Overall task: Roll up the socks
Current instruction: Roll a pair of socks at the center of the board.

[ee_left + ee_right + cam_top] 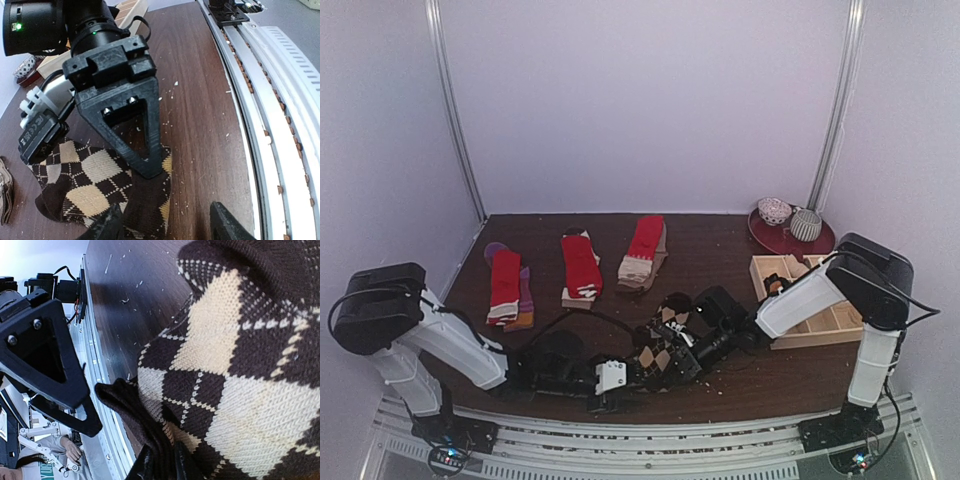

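A dark brown wooden table (715, 250) is enclosed on three sides by plain white walls (650, 100). Slim metal posts are set in the rear corners, a left upright (455, 120) and a right upright (838, 110). The table's near edge is bordered by ribbed aluminium rails (660, 428). Small pale specks (175, 82) are scattered over the tabletop. Even, diffuse light is cast throughout, and the walls are tinted faintly violet. Beyond the rails, a grey surface (295, 20) is glimpsed in the left wrist view, possibly the floor.
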`<state>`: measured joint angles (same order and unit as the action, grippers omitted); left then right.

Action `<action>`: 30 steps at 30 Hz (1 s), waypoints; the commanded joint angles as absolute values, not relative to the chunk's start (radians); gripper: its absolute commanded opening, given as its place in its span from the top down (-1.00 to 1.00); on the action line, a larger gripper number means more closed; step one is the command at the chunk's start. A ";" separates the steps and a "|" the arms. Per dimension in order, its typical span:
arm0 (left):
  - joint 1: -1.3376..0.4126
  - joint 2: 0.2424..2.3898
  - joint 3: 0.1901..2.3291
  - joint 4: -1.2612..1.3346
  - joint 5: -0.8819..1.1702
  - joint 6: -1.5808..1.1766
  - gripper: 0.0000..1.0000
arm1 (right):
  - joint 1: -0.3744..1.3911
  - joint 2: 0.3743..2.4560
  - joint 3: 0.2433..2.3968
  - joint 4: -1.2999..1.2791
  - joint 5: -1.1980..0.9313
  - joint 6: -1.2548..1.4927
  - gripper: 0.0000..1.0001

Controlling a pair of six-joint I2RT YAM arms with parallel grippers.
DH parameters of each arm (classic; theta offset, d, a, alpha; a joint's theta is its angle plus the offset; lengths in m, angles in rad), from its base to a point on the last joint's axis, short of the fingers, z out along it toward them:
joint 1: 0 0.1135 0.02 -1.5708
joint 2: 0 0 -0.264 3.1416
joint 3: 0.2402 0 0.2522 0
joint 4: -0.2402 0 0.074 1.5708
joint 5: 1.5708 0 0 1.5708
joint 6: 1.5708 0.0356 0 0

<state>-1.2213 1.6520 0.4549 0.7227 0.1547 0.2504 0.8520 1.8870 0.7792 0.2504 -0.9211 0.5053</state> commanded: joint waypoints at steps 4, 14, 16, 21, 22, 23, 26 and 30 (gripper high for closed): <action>-1.229 1.739 0.537 0.712 0.162 0.306 -0.16 | 0.845 1.959 0.739 0.068 -0.797 0.511 0.71; -1.229 1.865 0.652 0.541 0.051 0.261 -0.01 | 0.844 1.959 0.729 0.083 -0.805 0.515 0.71; -1.229 1.868 0.652 0.519 0.050 0.247 0.16 | 0.844 1.963 0.727 0.090 -0.808 0.519 0.71; -1.229 1.865 0.656 0.455 0.089 0.211 0.67 | 0.842 1.963 0.727 0.102 -0.816 0.523 0.71; -1.229 1.867 0.654 0.445 0.101 0.196 0.75 | 0.843 1.959 0.726 0.106 -0.819 0.523 0.71; -1.229 1.867 0.650 0.436 0.111 0.183 0.90 | 0.844 1.953 0.725 0.112 -0.822 0.524 0.70; -1.227 1.864 0.626 0.426 0.136 0.118 1.00 | 0.843 1.926 0.730 0.112 -0.817 0.498 0.56; -1.219 1.868 0.591 0.418 0.186 -0.005 1.00 | 0.839 1.817 0.730 0.109 -0.763 0.436 0.32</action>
